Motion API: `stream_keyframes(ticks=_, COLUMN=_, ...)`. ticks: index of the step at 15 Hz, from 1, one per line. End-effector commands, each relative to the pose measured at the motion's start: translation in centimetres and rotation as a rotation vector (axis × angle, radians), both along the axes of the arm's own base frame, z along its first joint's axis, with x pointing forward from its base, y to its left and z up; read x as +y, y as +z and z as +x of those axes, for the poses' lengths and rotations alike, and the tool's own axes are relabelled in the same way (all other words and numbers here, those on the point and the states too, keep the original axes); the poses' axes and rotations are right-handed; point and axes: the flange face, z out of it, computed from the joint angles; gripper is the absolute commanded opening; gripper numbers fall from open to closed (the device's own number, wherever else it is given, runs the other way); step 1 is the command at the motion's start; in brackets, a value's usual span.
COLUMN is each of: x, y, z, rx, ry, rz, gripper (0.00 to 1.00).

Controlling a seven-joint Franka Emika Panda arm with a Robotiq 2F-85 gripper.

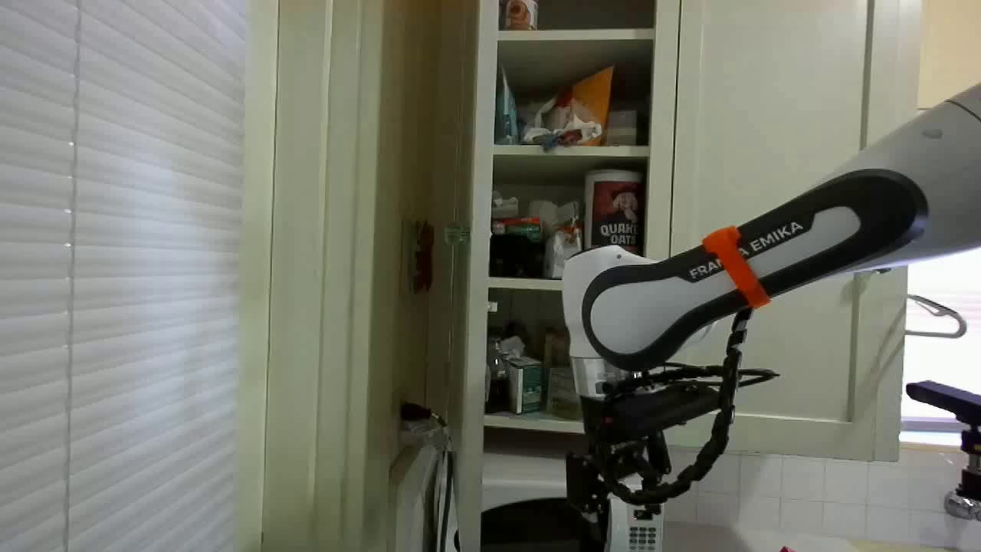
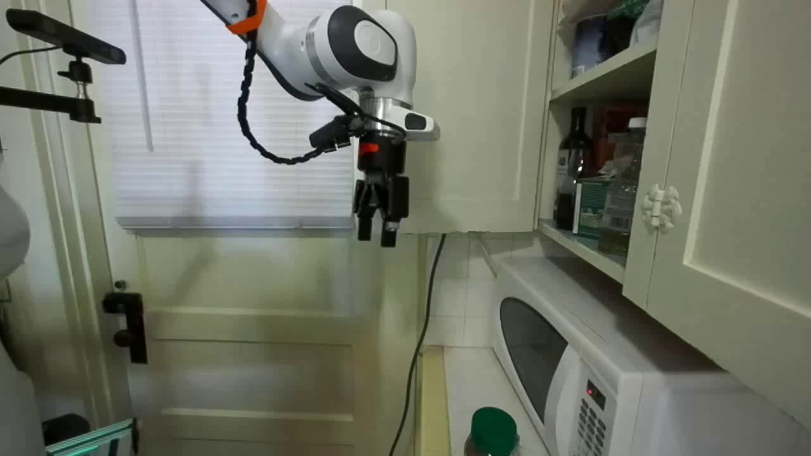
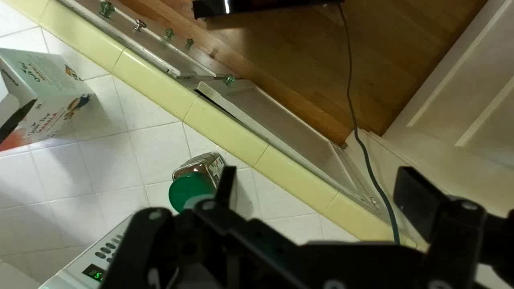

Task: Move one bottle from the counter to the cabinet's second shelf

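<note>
A bottle with a green lid (image 2: 493,430) stands on the white tiled counter (image 2: 472,373). It also shows in the wrist view (image 3: 190,188), partly covered by a gripper finger, on the counter (image 3: 108,172). The cream-white cabinet stands open; its shelves (image 1: 571,151) hold groceries, and its lowest shelf edge (image 2: 583,252) shows too. My gripper (image 2: 376,234) points down, high above the counter and away from the bottle. In the wrist view my gripper (image 3: 321,196) has its fingers wide apart with nothing between them.
A white microwave (image 2: 570,335) stands under the cabinet. The lowest shelf holds a dark bottle (image 2: 573,168), a clear bottle (image 2: 624,190) and a green box (image 2: 592,206). An oats canister (image 1: 615,211) stands higher. A carton (image 3: 44,96) is on the counter. A dark cable (image 3: 357,128) hangs nearby.
</note>
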Motion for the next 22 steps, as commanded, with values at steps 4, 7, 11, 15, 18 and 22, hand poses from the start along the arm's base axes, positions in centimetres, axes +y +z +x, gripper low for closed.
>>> stream_keyframes(ticks=4, x=0.0, y=0.0, z=0.0, rx=0.001, ry=0.000, rz=0.000, gripper=1.00)
stream_keyframes(ticks=7, x=0.0, y=0.0, z=0.0, rx=0.001, ry=0.000, rz=0.000, gripper=1.00)
stream_keyframes(ticks=11, x=-2.0, y=-0.6, z=-0.4, rx=-0.065, ry=0.108, rz=-0.016, gripper=1.00)
stream_keyframes(ticks=15, x=-5.3, y=-3.5, z=-1.1, rx=-0.150, ry=0.191, rz=0.035, gripper=1.00)
stream_keyframes(ticks=18, x=-7.9, y=-6.4, z=-2.1, rx=-0.206, ry=0.245, rz=0.061, gripper=1.00)
stream_keyframes(ticks=22, x=-11.3, y=-10.0, z=-4.4, rx=-0.234, ry=0.333, rz=0.064, gripper=1.00)
